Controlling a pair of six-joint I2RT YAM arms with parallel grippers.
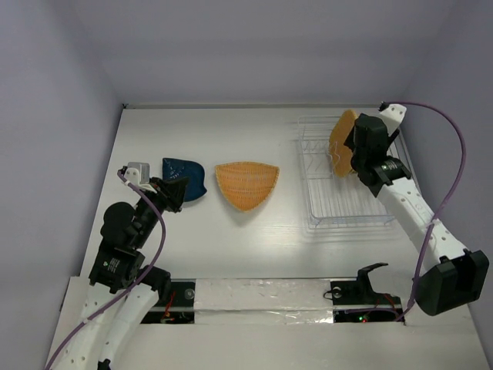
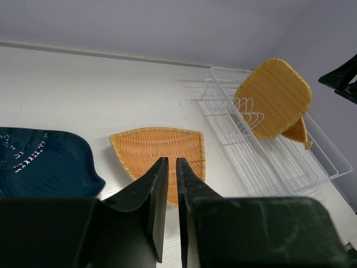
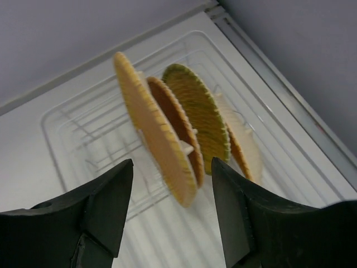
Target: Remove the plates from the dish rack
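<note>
Plates (image 3: 153, 131) crowded upright in the dish rack (image 1: 347, 206)
Our right gripper (image 3: 170, 178) gapes wide, left gripper (image 2: 172, 163) pinched empty; we might clamp two together.

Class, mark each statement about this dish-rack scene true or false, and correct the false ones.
1. The dark blue plate lies on the table, outside the dish rack. True.
2. Two plates stand upright in the rack. False: there are four, a front plate and three more behind it.
3. The left gripper holds the leaf-shaped plate. False: it is shut on nothing; that plate lies flat on the table.
4. The right gripper is shut. False: its jaws are open, facing the racked plates.
5. The rack sits on the table's left side. False: it is on the right.
</note>
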